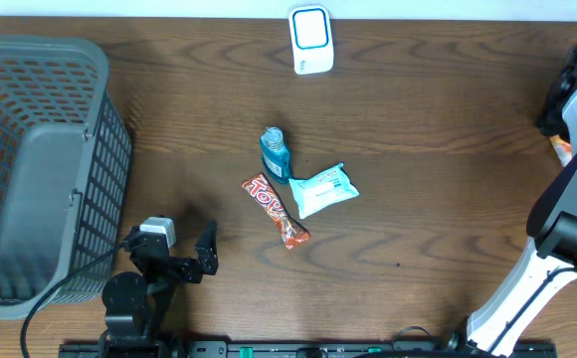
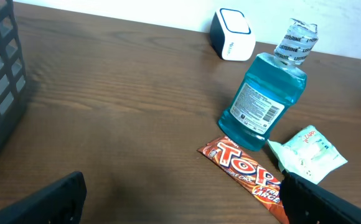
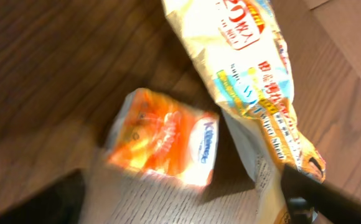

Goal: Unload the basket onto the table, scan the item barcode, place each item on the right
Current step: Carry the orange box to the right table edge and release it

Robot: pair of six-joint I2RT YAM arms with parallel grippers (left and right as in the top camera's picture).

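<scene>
The white and blue barcode scanner (image 1: pixel 311 40) stands at the table's far edge, also seen in the left wrist view as the scanner (image 2: pixel 232 35). At mid-table lie a blue mouthwash bottle (image 1: pixel 276 154), a red chocolate bar (image 1: pixel 276 211) and a pale wipes packet (image 1: pixel 323 189). My left gripper (image 2: pixel 180 208) is open and empty, raised over the wood just short of the chocolate bar (image 2: pixel 246 171). My right gripper (image 3: pixel 180 202) is open at the table's far right. It hangs above a blurred orange tissue pack (image 3: pixel 165 140) that sits beside a yellow pack of wiper sheets.
A large grey mesh basket (image 1: pixel 40 169) fills the left side of the table. The right arm (image 1: pixel 572 209) rises along the right edge. In the left wrist view the mouthwash bottle (image 2: pixel 261 102) and the wipes packet (image 2: pixel 308 152) lie ahead to the right.
</scene>
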